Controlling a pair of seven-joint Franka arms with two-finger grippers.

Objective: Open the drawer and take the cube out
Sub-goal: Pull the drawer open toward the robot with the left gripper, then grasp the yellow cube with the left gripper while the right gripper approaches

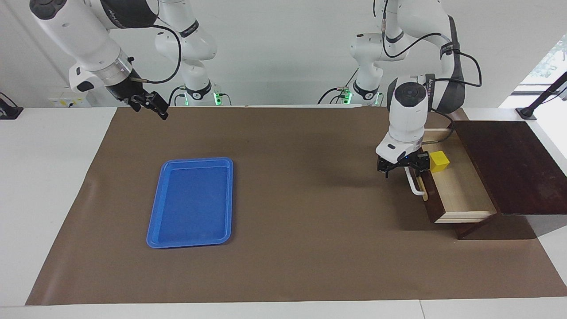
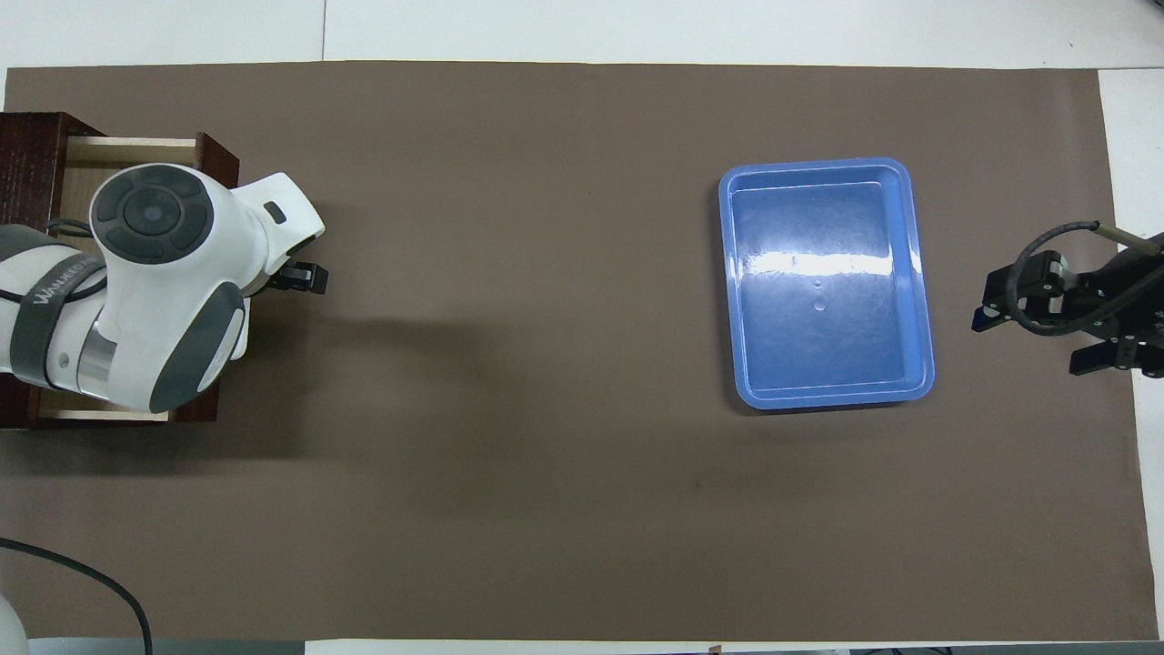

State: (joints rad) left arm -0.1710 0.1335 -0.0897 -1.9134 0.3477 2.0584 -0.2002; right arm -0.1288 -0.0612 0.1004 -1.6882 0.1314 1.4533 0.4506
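The dark brown wooden box (image 1: 509,164) stands at the left arm's end of the table. Its drawer (image 1: 463,192) is pulled out and shows its pale wood interior. The small yellow cube (image 1: 440,161) lies inside it, at the end nearer to the robots. My left gripper (image 1: 404,169) is open at the white bar handle (image 1: 415,186) at the drawer's front. In the overhead view the left arm covers the cube and most of the drawer (image 2: 136,150). My right gripper (image 1: 152,105) is open and empty, raised over the mat at the right arm's end; it also shows in the overhead view (image 2: 1046,332).
A blue plastic tray (image 1: 192,201), empty, lies on the brown mat (image 1: 301,221) toward the right arm's end; it also shows in the overhead view (image 2: 823,282). The box (image 2: 27,155) reaches the mat's edge.
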